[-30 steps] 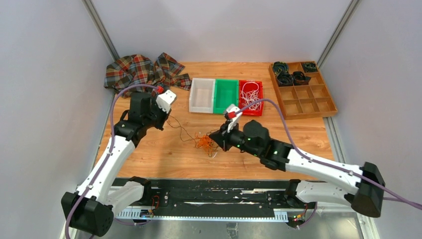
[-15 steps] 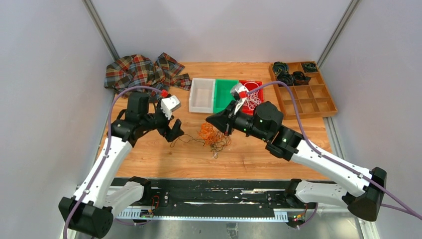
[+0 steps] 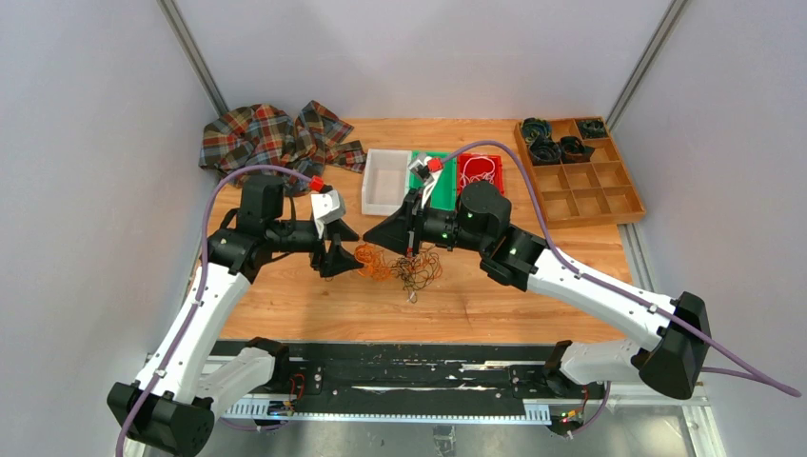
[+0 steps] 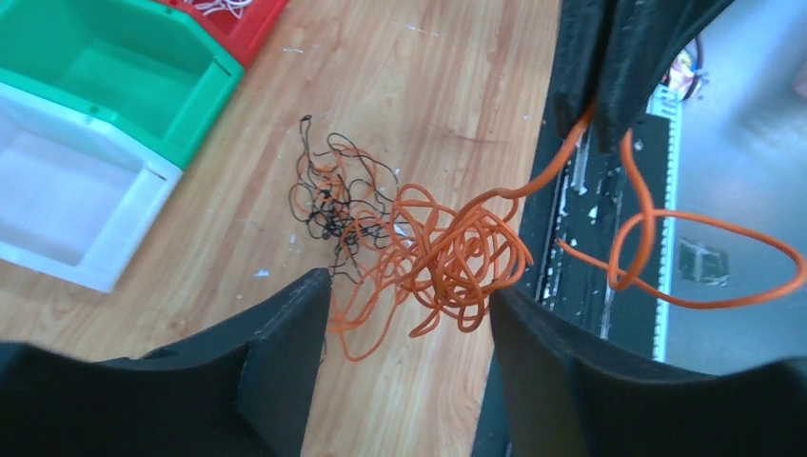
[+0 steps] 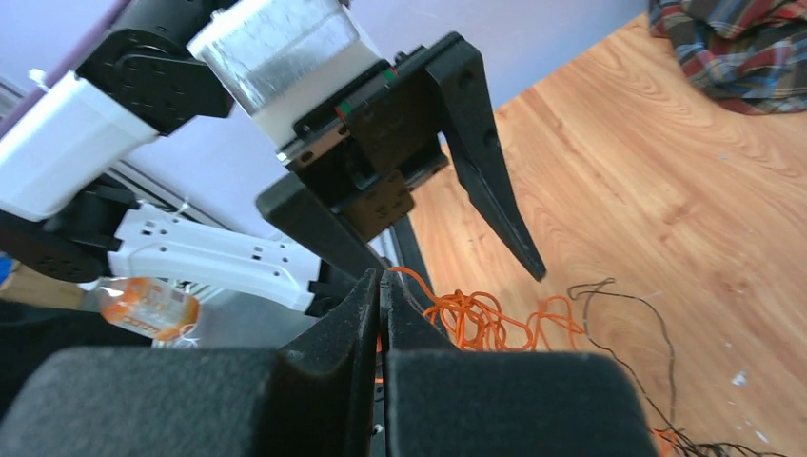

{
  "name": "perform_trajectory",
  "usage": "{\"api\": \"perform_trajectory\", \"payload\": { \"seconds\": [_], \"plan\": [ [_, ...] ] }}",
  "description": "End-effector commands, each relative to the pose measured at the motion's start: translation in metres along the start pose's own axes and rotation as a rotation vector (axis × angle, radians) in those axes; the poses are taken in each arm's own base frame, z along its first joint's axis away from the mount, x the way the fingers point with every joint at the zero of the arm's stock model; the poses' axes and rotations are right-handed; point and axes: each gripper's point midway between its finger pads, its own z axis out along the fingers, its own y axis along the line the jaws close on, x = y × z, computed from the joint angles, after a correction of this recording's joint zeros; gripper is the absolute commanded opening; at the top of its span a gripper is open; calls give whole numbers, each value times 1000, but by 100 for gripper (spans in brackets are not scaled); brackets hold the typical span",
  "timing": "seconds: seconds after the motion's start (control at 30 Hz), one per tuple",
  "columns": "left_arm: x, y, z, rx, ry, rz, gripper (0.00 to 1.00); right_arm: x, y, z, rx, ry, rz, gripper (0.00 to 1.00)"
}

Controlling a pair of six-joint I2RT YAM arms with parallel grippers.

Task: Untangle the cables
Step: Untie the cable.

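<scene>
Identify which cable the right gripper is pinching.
The orange cable, running up into the right gripper; the black cable lies tangled on the table.

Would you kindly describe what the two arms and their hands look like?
The left arm and right arm have white shells and black joints. A thick purple cable runs along each to a red tab at the wrist. The left hand and right hand are black, each with two tapering fingers. Green lights dot the right arm's joints.

Likely a robotics lab, grey panel walls (image 3: 76, 190), table-mounted arms (image 3: 195, 314)
</scene>
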Motion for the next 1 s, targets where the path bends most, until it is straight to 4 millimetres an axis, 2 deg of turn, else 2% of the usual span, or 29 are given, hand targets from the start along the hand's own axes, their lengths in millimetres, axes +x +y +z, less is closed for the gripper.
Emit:
{"api": "perform_trajectory", "payload": {
  "seconds": [0.0,0.1,0.17,0.2,0.23,0.37,0.53,0.6,0.77,0.87,0.97],
  "plan": [
    [-1,-10,2,61,-18,28,58,-30,23,-2,-95,-71,37,1],
    [-3,-9,1,48,-16,19,27,-30,14,-6,-63,-80,43,0],
    [-5,-4,0,11,-15,-6,10,-30,2,-12,-20,-97,43,1],
    [-7,0,0,-14,-17,-16,4,-31,-4,-17,6,-107,38,1],
    [-9,4,-1,-39,-20,-19,2,-31,-13,-23,40,-116,37,1],
    [-16,13,-5,-110,-32,-28,1,-24,-46,-47,165,-138,35,1],
    [-27,12,-10,-134,-50,-49,1,-13,-63,-68,264,-101,-11,1],
    [-32,13,-12,-154,-58,-59,1,-8,-79,-81,372,-71,-52,1],
    [-43,17,-19,-203,-74,-62,1,5,-140,-137,801,6,-140,1],
    [-47,24,-25,-263,-74,-54,1,6,-161,-172,991,0,-169,1],
    [-47,43,-36,-392,-46,-38,1,9,-174,-201,1124,-12,-164,0]
  ]
}}
